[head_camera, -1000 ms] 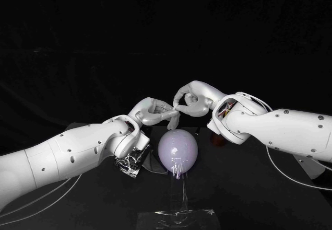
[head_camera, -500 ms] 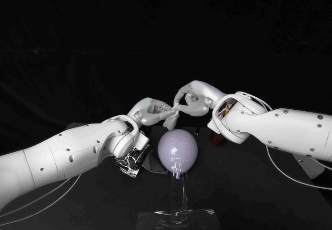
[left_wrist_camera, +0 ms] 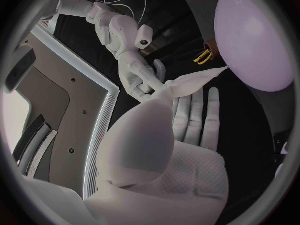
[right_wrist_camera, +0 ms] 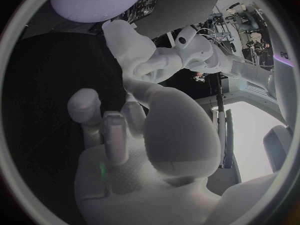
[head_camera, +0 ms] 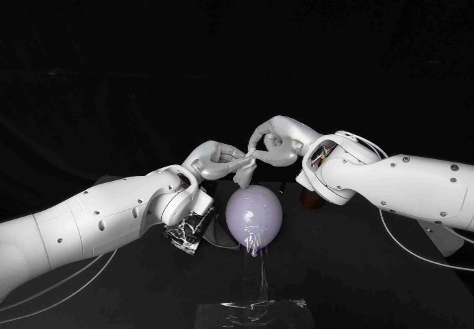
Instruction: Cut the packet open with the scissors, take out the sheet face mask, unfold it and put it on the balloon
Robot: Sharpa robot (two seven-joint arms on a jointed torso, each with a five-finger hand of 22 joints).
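In a dark room, the black desk (head_camera: 355, 274) is topped w/ a pale lilac oval balloon (head_camera: 254, 212) & a crinkled silver packet (head_camera: 185, 236). The white sheet mask (head_camera: 242, 176) is pinched by left hand (head_camera: 217, 162) & right hand (head_camera: 268, 145) just above the balloon. Vs. 1 s earlier, nothing is seen shifted.

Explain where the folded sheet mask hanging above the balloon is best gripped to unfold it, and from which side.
The sheet mask hangs as a narrow folded strip, pinched at its top where the left hand and right hand meet, tip just over the balloon. Probably best: grip opposite edges near that top, each hand from its own side, so pulling apart spreads the folds.
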